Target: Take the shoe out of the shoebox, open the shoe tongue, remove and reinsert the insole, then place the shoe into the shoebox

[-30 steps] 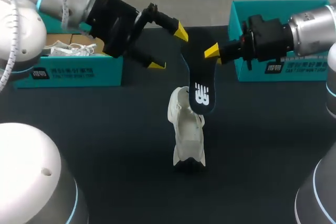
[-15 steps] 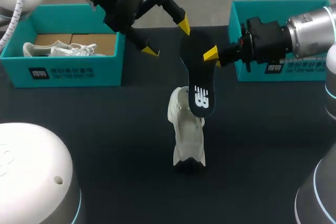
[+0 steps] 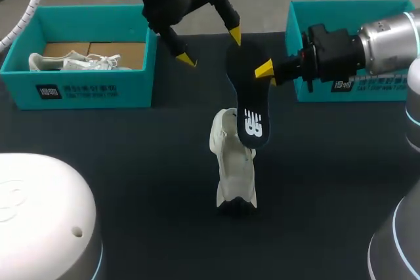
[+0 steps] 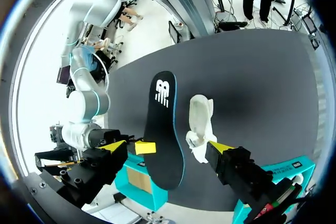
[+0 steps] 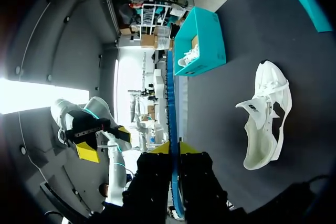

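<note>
A black insole (image 3: 248,100) hangs over the table with my right gripper (image 3: 266,70) shut on its edge. Its lower end is above the white shoe (image 3: 233,168), which stands upright on the dark table. My left gripper (image 3: 210,46) is open above the insole's upper end, one yellow tip right by it. In the left wrist view the insole (image 4: 164,129) lies ahead between the spread fingers, with the shoe (image 4: 199,124) beside it. The right wrist view shows the insole (image 5: 171,103) edge-on in the shut right gripper (image 5: 175,149) and the shoe (image 5: 265,121) beyond.
A teal shoebox (image 3: 85,90) at the back left holds another white shoe (image 3: 72,63). A second teal box (image 3: 371,86) stands at the back right behind my right arm. Dark table (image 3: 131,162) spreads around the standing shoe.
My left arm has lifted and swung back, uncovering the left shoebox; its open fingers now sit higher by the insole's top. The right gripper and insole barely shifted.
</note>
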Tool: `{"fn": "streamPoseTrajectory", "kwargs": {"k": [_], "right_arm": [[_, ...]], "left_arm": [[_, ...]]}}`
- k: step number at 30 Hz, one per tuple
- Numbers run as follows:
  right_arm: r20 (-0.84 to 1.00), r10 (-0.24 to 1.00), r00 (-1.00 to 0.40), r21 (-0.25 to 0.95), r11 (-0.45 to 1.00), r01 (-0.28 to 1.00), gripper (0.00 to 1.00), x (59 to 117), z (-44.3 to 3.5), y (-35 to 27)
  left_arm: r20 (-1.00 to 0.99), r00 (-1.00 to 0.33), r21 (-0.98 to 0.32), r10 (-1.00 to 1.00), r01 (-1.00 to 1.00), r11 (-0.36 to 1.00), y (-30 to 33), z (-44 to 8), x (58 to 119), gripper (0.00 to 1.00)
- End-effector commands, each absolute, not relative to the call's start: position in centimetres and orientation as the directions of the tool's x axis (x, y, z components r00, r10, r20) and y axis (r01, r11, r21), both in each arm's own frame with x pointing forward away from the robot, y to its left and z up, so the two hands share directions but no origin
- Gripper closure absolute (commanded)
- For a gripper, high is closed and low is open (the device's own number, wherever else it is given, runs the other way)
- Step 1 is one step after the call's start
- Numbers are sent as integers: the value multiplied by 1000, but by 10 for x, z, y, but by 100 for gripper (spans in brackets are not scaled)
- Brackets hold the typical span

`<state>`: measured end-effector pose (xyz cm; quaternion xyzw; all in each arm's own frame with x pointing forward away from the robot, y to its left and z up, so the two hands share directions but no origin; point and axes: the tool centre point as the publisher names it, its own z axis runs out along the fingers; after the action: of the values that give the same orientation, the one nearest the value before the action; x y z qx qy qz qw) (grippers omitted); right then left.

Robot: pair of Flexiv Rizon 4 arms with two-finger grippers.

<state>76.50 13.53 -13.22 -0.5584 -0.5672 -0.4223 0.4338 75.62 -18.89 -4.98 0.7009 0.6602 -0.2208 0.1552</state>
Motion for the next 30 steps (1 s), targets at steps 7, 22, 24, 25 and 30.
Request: {"fn": "streamPoseTrajectory", "kwargs": {"k": [7,22,24,25,30], "right_arm": [[961,276,4,-10,20,1000,100,765,-132,139],[965,262,18,-23,15,1000,100,763,-139,145],[966,260,20,-25,15,1000,100,763,-139,146],[966,258,20,-25,14,1000,100,763,-139,146],[967,254,15,-19,12,1000,100,766,-138,145]], "left_arm": [[-123,-35,-5,992,999,34,-204,-47,754,0],[-23,13,42,1000,999,-12,-224,-38,764,0],[-23,14,44,1000,999,-13,-225,-36,765,0],[-22,15,46,1000,999,-14,-226,-35,766,0],[-16,24,51,1000,998,-23,-228,-35,766,0]]}}
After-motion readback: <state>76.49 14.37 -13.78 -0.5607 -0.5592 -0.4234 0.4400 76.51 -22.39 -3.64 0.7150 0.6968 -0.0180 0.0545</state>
